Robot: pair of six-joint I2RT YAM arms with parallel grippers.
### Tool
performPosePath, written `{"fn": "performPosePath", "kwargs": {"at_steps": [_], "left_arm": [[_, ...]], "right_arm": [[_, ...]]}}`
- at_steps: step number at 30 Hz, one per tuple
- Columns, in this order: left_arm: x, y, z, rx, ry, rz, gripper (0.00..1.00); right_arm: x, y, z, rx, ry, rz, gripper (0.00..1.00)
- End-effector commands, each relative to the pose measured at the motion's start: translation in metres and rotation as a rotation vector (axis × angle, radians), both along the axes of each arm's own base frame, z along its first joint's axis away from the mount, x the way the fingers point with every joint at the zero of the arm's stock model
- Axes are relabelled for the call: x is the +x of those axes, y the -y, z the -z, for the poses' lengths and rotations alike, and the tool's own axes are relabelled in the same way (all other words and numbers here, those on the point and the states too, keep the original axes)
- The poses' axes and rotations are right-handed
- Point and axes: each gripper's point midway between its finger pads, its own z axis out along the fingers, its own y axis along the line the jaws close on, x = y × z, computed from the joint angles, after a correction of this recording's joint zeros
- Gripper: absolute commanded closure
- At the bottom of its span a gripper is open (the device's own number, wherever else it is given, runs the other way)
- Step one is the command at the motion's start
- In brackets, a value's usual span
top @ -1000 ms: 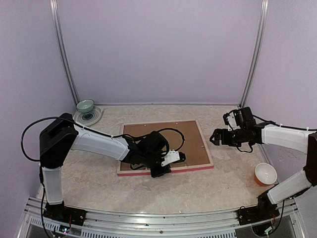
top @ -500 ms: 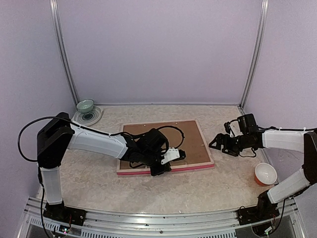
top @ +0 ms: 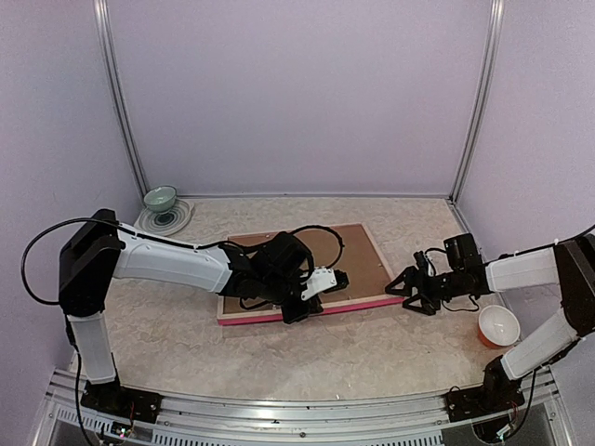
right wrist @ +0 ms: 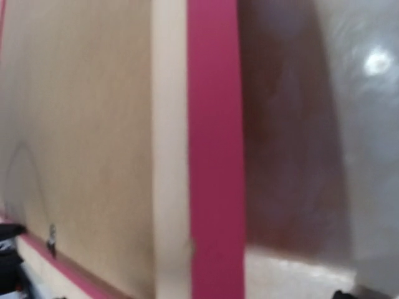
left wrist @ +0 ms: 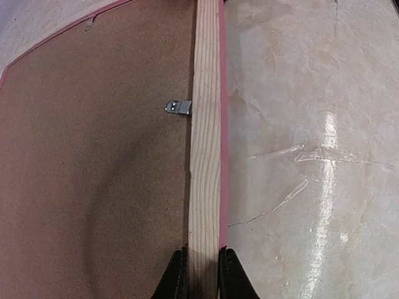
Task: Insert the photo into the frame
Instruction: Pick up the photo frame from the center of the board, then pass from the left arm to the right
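The pale marbled worktop [top: 372,348] carries a frame [top: 358,305] lying back-up at the centre of the view, with a brown board [top: 358,262] filling it. At the upper left, a green bowl [top: 160,197] sits on a patterned plate [top: 178,219]. At the right edge stands an orange bowl [top: 498,326], white inside.

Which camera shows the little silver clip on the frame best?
Left wrist view: the silver clip sits sharp against the frame. Right wrist view is blurry, maybe showing a tiny speck. Top view: too small to see.
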Motion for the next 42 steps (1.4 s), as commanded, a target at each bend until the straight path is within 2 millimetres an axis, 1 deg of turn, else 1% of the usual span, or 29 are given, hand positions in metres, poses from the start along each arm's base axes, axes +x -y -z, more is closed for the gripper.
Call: {"fn": "performPosePath", "kwargs": {"at_steps": [1, 8, 16, 19, 24, 29, 32, 34, 38, 42], "left_arm": [[0.019, 0.013, -0.059, -0.137, 0.087, -0.036, 1.00], [0.015, 0.015, -0.056, -0.141, 0.074, -0.029, 1.00], [0.014, 0.013, -0.060, -0.143, 0.078, -0.030, 1.00], [0.013, 0.012, -0.061, -0.145, 0.083, -0.031, 1.00], [0.013, 0.012, -0.063, -0.154, 0.087, -0.030, 1.00], [0.012, 0.011, -0.059, -0.148, 0.080, -0.029, 1.00], [0.011, 0.010, -0.058, -0.145, 0.080, -0.029, 1.00], [0.011, 0.010, -0.058, -0.142, 0.083, -0.031, 1.00], [0.011, 0.008, -0.059, -0.141, 0.083, -0.032, 1.00], [0.011, 0.008, -0.060, -0.142, 0.087, -0.032, 1.00]], "right_arm": [[0.001, -0.013, -0.012, 0.144, 0.014, -0.022, 0.09], [0.003, -0.024, -0.025, 0.278, 0.047, -0.033, 0.11], [0.006, -0.026, -0.033, 0.369, 0.112, -0.029, 0.19], [0.002, -0.029, -0.036, 0.429, 0.123, -0.035, 0.22], [-0.004, -0.030, -0.043, 0.536, 0.135, -0.035, 0.32], [-0.009, -0.029, -0.050, 0.635, 0.145, -0.017, 0.39], [-0.009, -0.028, -0.050, 0.680, 0.137, -0.002, 0.44], [-0.008, -0.028, -0.046, 0.701, 0.109, 0.012, 0.49], [-0.006, -0.026, -0.032, 0.695, 0.063, 0.051, 0.51], [-0.004, -0.025, -0.030, 0.695, 0.056, 0.078, 0.51]]}}
